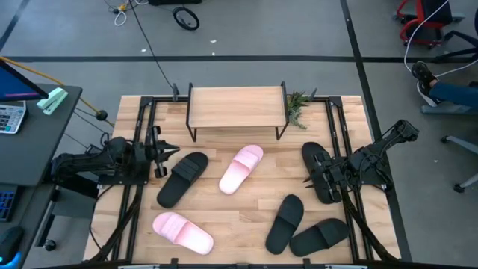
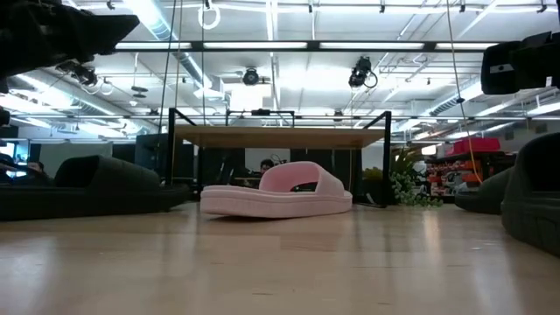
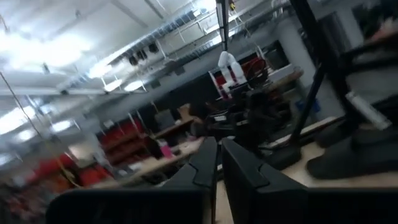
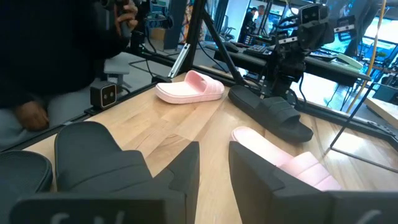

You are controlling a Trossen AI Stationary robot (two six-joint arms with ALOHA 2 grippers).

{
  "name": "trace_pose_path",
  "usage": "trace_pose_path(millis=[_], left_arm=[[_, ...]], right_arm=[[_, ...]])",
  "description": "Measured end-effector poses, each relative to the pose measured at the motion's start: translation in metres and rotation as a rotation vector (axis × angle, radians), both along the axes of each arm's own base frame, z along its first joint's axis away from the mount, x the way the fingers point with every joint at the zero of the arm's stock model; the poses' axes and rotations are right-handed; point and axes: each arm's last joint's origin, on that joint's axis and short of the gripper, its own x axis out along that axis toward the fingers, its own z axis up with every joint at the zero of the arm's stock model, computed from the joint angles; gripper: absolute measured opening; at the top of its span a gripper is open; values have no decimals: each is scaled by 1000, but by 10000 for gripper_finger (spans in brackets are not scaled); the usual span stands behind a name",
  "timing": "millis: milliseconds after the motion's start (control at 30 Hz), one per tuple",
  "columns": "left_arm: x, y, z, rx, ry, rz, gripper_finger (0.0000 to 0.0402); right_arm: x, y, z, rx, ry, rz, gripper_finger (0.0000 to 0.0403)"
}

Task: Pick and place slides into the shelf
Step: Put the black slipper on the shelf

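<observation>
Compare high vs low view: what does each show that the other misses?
Only the high view shows all six slides, including the pink slide at the near left and the black pair at the near right, plus the left hand and right hand at the table's sides, the right one above a black slide. Only the low view shows the open space under the shelf and the room behind. Both show the shelf with nothing on it and the central pink slide.
</observation>
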Motion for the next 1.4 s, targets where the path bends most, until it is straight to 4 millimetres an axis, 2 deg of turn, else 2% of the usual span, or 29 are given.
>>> trace_pose_path(millis=[367, 433, 700, 1033, 1167, 1267, 1400], left_arm=[[2, 0, -6, -540, 48, -169, 30], [2, 0, -8, -595, 57, -182, 28], [2, 0, -5, -586, 35, -186, 14], [0, 0, 1, -604, -34, -217, 28], [0, 0, 1, -603, -34, -217, 28], [0, 0, 1, -604, -34, -217, 22], [0, 0, 1, -603, -34, -217, 15]], right_arm=[[0, 0, 0, 0, 0, 1, 92], [0, 0, 0, 0, 0, 0, 92], [0, 0, 0, 0, 0, 0, 92], [0, 0, 1, -18, -26, 1, 92], [1, 0, 10, 55, -96, -1, 92], [1, 0, 11, 150, -69, -6, 92], [1, 1, 13, 113, -104, 8, 92]])
